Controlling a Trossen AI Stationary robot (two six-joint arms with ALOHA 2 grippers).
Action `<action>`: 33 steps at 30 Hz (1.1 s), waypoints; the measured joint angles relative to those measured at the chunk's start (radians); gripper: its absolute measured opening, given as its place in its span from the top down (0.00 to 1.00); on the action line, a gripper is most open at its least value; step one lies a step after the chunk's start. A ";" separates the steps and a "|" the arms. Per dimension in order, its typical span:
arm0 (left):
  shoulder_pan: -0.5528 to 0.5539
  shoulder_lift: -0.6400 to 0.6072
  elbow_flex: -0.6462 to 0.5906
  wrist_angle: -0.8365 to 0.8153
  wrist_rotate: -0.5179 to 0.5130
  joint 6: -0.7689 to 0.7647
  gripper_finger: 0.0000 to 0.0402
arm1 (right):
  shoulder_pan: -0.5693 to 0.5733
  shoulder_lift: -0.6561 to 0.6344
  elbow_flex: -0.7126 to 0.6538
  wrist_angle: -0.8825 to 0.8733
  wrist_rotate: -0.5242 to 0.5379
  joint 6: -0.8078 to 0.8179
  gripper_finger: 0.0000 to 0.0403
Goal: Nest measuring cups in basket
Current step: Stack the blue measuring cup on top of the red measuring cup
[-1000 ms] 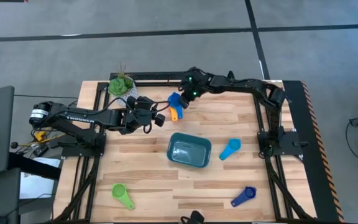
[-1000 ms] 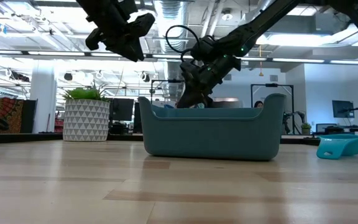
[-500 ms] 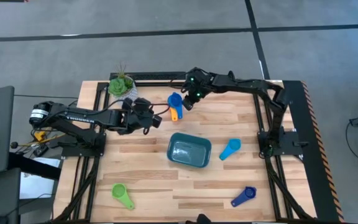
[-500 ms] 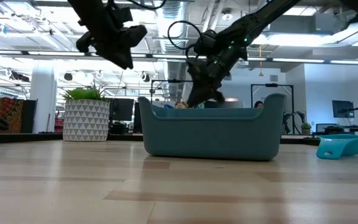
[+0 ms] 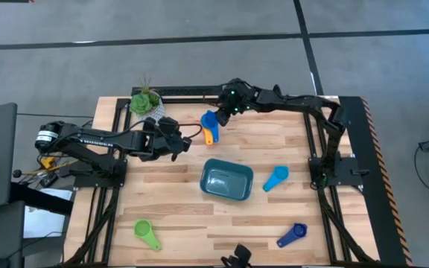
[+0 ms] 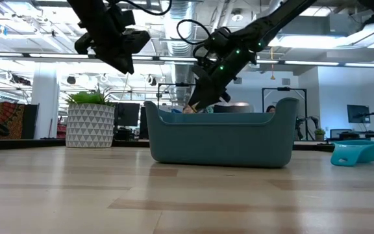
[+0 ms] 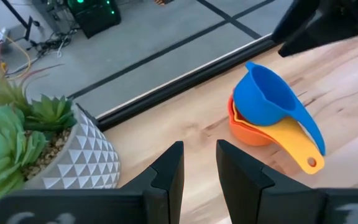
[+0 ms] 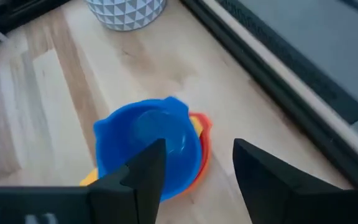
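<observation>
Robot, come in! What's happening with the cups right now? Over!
Right gripper open above the blue cup, which sits nested on the cup stack. Left gripper empty, jaws slightly apart. Basket empty. Nothing blocking.

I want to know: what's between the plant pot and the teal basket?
In the high view, the left gripper hangs between the plant pot and the teal basket.

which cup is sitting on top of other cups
The blue cup by the plant pot; it sits on yellow and orange cups, the others lie alone.
</observation>
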State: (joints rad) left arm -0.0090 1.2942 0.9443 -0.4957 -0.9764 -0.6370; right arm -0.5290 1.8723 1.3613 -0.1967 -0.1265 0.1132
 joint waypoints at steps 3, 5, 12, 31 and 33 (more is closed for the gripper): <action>0.010 0.000 0.000 0.015 0.010 0.031 0.79 | -0.016 0.004 0.000 0.012 -0.011 -0.046 0.48; 0.026 0.000 0.000 0.036 0.038 0.060 0.79 | -0.020 0.029 0.002 0.031 -0.038 -0.059 0.50; 0.089 0.000 0.000 0.101 0.124 0.123 0.79 | -0.022 0.093 0.032 -0.004 -0.075 -0.070 0.56; 0.114 0.000 0.000 0.110 0.143 0.147 0.79 | -0.034 0.164 0.047 0.017 -0.173 -0.114 0.82; 0.114 0.000 0.000 0.108 0.143 0.148 0.79 | -0.034 0.165 0.047 0.008 -0.177 -0.111 0.86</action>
State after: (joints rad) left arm 0.1046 1.2942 0.9443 -0.3878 -0.8333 -0.4892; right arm -0.5628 2.0376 1.4078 -0.1888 -0.3035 0.0025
